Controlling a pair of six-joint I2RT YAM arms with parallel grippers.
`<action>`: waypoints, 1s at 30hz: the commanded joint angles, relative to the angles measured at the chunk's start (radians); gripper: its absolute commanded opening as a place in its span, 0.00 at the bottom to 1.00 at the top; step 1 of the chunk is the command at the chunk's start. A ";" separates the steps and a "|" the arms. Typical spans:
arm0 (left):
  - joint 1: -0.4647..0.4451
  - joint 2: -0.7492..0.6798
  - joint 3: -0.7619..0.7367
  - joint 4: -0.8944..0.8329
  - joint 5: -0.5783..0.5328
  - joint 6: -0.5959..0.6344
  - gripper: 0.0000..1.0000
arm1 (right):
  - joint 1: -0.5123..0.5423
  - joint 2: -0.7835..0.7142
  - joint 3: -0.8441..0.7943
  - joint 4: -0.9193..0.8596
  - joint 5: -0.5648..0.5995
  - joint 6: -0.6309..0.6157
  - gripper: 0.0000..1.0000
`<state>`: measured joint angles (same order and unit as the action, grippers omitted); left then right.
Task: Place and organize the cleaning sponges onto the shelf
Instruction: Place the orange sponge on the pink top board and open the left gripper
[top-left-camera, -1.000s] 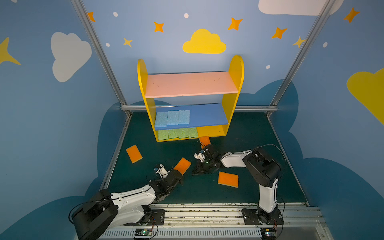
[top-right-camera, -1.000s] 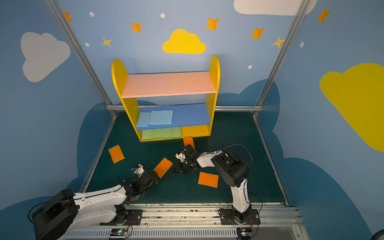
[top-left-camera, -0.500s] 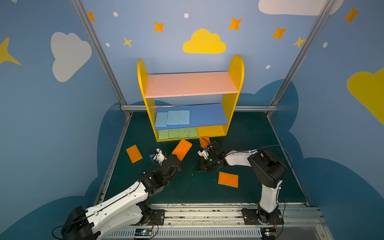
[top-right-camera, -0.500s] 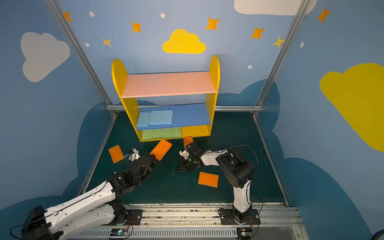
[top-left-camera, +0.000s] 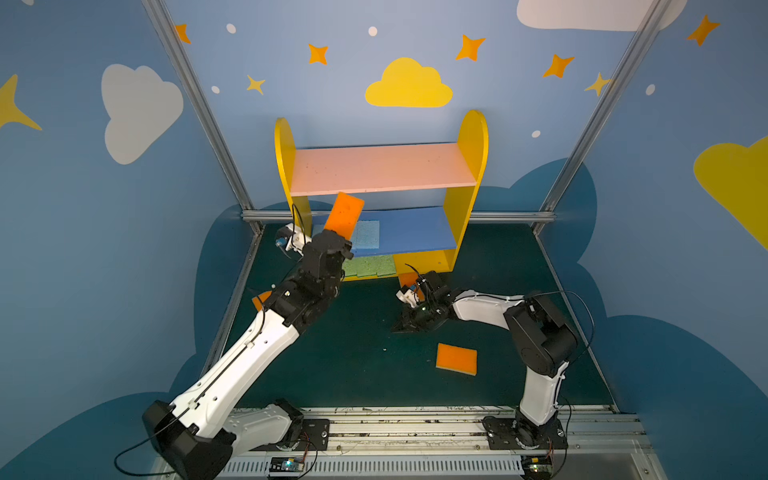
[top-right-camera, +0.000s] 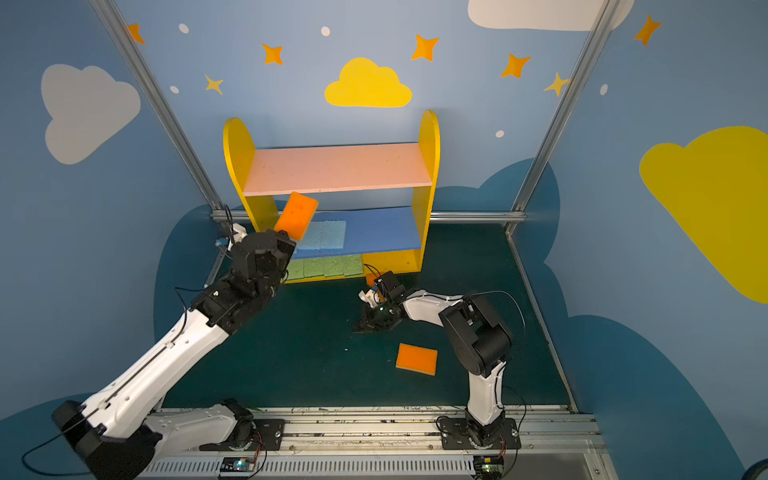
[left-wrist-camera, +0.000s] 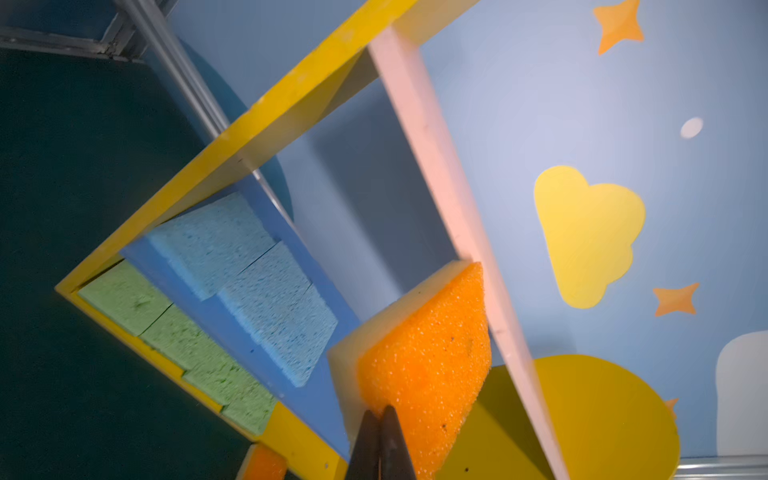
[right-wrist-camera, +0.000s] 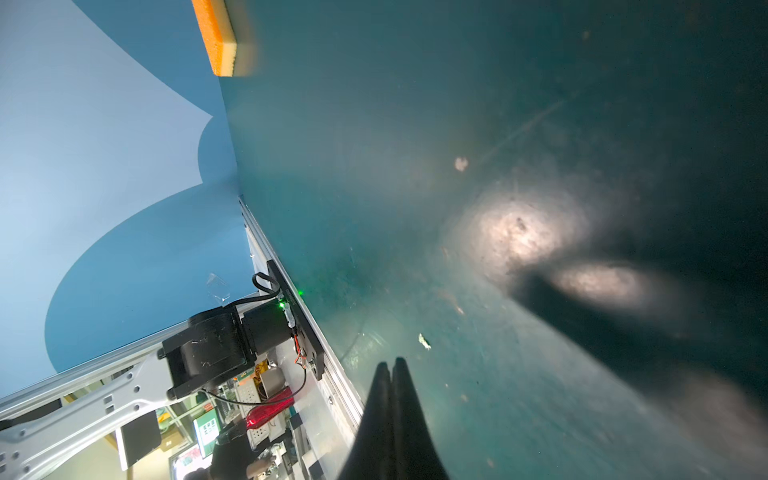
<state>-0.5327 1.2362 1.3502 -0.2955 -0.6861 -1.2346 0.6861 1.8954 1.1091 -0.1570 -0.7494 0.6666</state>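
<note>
Pinching an orange sponge by the pink board, left claw; right claw pressed together.

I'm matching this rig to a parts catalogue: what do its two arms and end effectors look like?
Both the left arm and right arm have white link shells, chunky black joints and thin black cables looping outside. The left end effector and right end effector each have dark, tapered fingers.
</note>
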 joint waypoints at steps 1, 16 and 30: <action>0.058 0.080 0.124 -0.033 0.026 0.035 0.03 | -0.011 -0.025 0.041 -0.076 -0.012 -0.033 0.00; 0.219 0.349 0.491 -0.019 0.120 0.016 0.03 | -0.043 0.044 0.106 -0.140 -0.065 -0.046 0.00; 0.265 0.330 0.504 -0.004 0.019 0.058 0.03 | -0.048 0.083 0.110 -0.136 -0.079 -0.043 0.00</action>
<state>-0.2726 1.5974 1.8545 -0.3172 -0.6209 -1.2068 0.6430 1.9564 1.2053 -0.2810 -0.8104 0.6292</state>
